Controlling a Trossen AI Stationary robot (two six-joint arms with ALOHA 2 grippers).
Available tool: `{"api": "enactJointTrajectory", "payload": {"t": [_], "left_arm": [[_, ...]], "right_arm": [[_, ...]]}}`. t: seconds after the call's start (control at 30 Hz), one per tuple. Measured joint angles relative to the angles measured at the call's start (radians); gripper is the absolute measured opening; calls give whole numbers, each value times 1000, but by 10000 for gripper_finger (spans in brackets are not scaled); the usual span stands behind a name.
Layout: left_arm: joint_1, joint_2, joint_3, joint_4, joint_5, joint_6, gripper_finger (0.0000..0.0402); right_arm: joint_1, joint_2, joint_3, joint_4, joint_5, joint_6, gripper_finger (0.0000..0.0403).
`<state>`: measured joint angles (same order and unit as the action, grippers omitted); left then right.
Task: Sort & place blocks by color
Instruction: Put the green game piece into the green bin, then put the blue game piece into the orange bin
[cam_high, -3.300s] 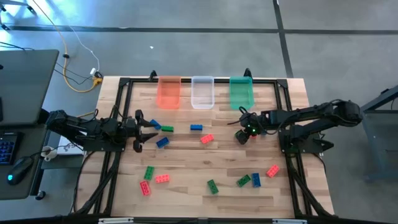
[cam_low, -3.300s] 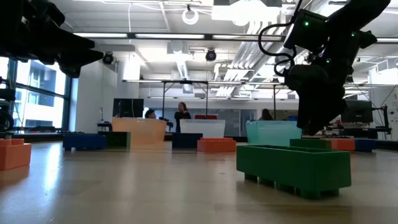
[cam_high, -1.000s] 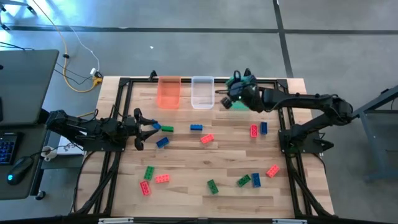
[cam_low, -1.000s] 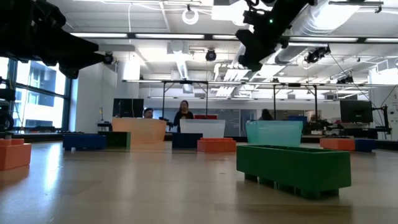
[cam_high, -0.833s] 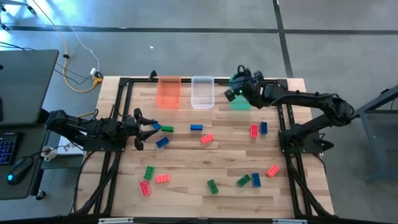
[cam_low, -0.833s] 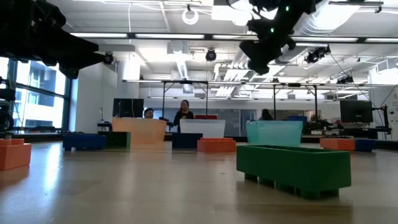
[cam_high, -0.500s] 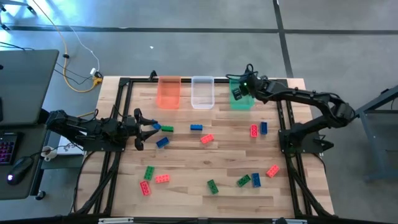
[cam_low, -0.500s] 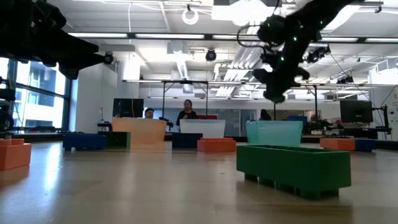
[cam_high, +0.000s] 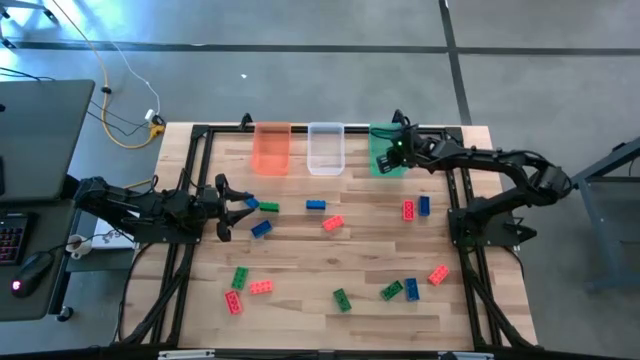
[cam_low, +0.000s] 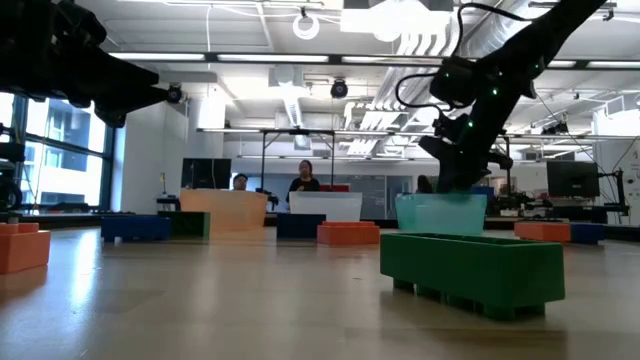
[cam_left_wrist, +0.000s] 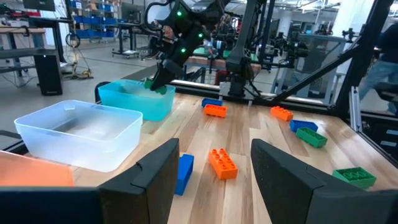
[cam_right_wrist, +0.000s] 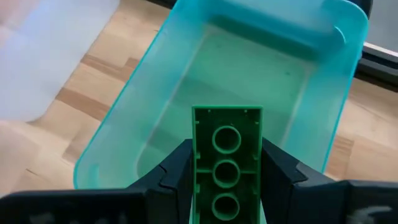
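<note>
My right gripper (cam_right_wrist: 227, 163) is shut on a green block (cam_right_wrist: 227, 149) over the green bin (cam_right_wrist: 124, 134), which stands at the table's far edge (cam_high: 380, 166). In the low view that gripper (cam_low: 455, 178) hangs just above the bin's rim. My left gripper (cam_high: 238, 211) waits open at the table's left. A blue block (cam_high: 250, 203) and a green block (cam_high: 268, 207) lie flat just beyond it. Several more blue, red and green blocks lie flat across the middle and near part of the table. My right gripper pinches the green block by its two long sides (cam_right_wrist: 196, 163) between the two fingers. The fingers slant down from the table's right and lie along the block. The block's free end (cam_right_wrist: 227, 114) sticks out past them, hollow underside showing, lifted clear above the bin's floor.
An orange bin (cam_high: 271, 148) and a clear bin (cam_high: 325, 148) stand left of the green one along the far edge. A red block (cam_high: 408, 210) and a blue block (cam_high: 424, 206) lie near the right arm's base. A black frame borders the table.
My right gripper, open before, has shut on the green block, gone toward the table's far edge and come up a little, from low over the table to just over the green bin.
</note>
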<state>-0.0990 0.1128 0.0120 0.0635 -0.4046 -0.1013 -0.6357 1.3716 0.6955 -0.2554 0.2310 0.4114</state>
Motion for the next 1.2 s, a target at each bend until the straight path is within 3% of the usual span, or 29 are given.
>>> {"api": "enactJointTrajectory", "payload": {"t": [0.5,0.8,1.2], "left_arm": [[0,0,0,2,0,7,188],[0,0,17,10,-46,3,188],[0,78,153,-108,-93,7,188]], "right_arm": [[-18,3,-8,8,-45,8,113],[-18,4,-8,9,-41,10,195],[-17,4,44,7,-21,9,205]]}}
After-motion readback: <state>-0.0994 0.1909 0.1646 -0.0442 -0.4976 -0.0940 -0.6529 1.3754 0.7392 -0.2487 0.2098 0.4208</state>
